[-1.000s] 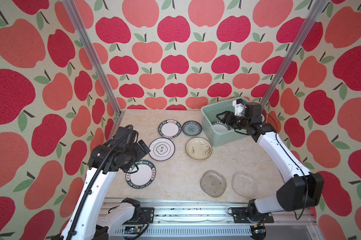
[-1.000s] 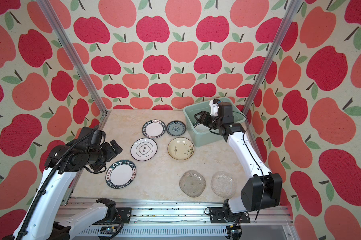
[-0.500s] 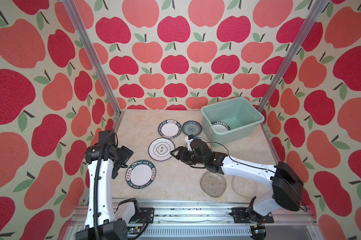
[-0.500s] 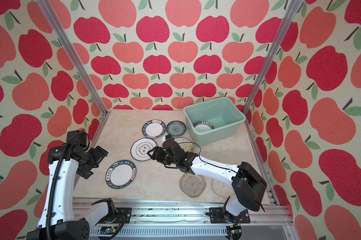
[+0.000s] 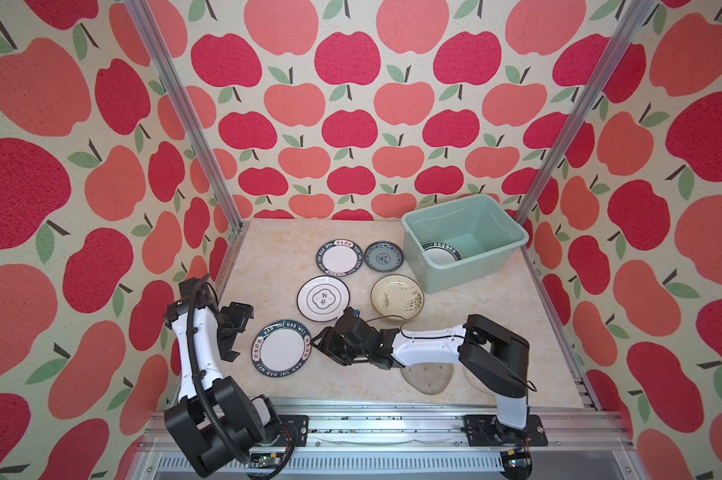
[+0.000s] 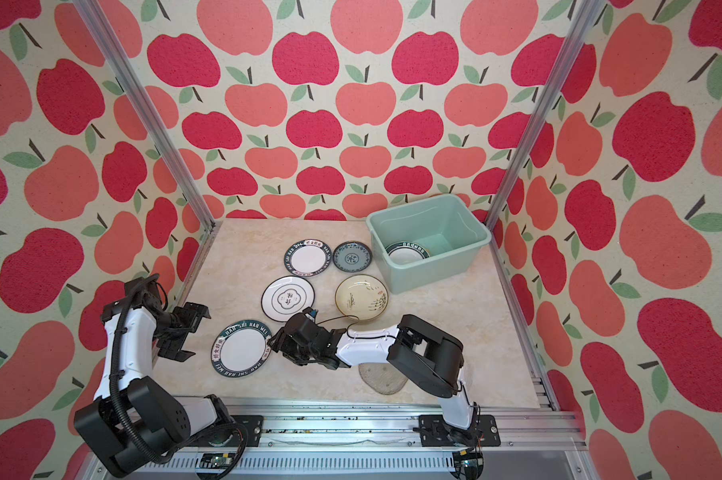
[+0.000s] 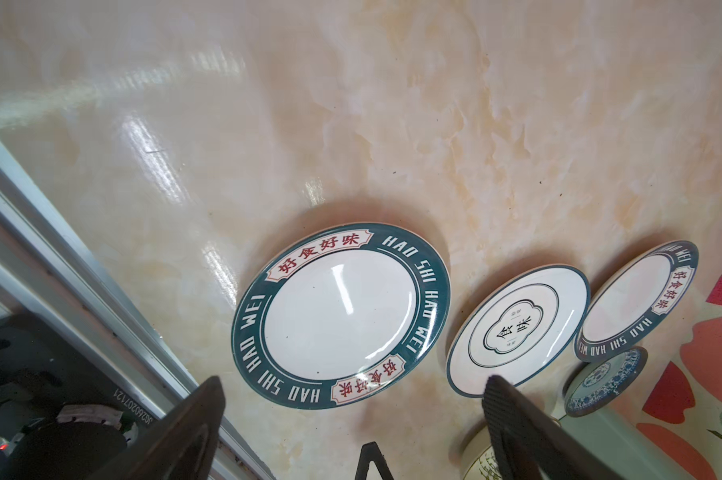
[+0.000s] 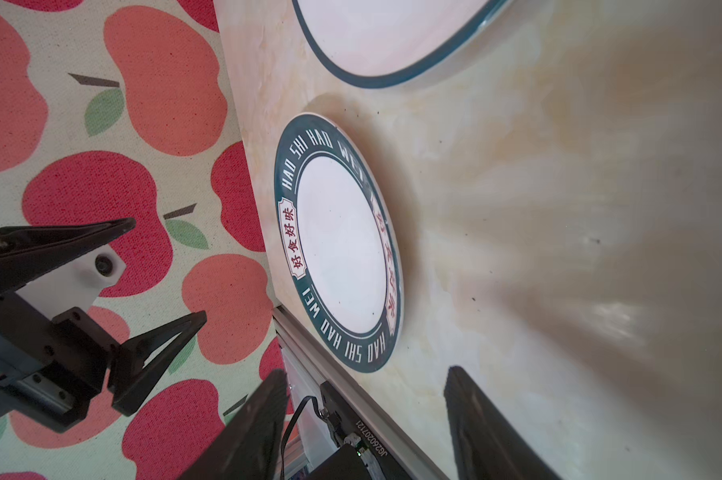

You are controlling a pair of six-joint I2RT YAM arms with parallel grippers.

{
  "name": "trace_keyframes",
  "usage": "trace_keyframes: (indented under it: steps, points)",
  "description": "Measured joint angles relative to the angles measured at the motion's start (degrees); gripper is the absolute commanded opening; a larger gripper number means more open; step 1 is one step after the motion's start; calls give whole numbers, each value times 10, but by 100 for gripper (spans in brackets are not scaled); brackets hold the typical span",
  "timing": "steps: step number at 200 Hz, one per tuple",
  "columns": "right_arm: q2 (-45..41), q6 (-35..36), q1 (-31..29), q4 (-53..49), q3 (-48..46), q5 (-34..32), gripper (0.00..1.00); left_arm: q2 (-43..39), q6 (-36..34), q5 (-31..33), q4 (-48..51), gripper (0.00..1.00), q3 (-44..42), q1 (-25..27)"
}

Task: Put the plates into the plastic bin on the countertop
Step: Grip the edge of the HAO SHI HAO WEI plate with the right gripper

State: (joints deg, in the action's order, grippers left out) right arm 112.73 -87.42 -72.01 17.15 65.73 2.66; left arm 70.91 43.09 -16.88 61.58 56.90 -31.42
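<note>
Apple-print walls (image 5: 351,124) enclosed the marble worktop (image 5: 496,316), where the left jaws hung wide apart just left of a lettered plate (image 5: 281,349). The right jaws, also apart and empty, lay low beside its right edge; further right, the plastic bin (image 5: 467,270) held one banded plate (image 5: 440,252)

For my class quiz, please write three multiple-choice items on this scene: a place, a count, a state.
1. Plates showing in the plastic bin: A) none B) one C) three
2. The blue patterned plate lies: A) in the bin B) on the countertop beside it C) on another plate
3. The left gripper is: A) open, empty B) shut on a plate C) unseen
1 B: one banded plate on its floor. 2 B: flat, just outside the bin wall. 3 A: jaws wide, nothing between.
</note>
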Motion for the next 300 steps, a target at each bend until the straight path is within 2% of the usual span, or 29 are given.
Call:
trace_keyframes:
  steps: [44,71,113,207,258,300]
  points:
    - [53,-25,0,21,32,10,61,32,-16,-21,-34,99,-16,-15]
    - [77,-39,0,27,43,17,56,42,-17,-31,-51,100,-31,-15]
    - [106,-57,0,34,69,38,42,68,-17,-36,-75,100,-42,-14]
    - [141,-72,9,8,112,76,14,69,-15,-46,-92,99,-49,2]
    - [141,-50,9,-15,144,93,3,38,-1,-46,-78,99,-30,14]
    - [126,1,12,-83,162,91,0,-25,15,-39,-40,99,37,19]
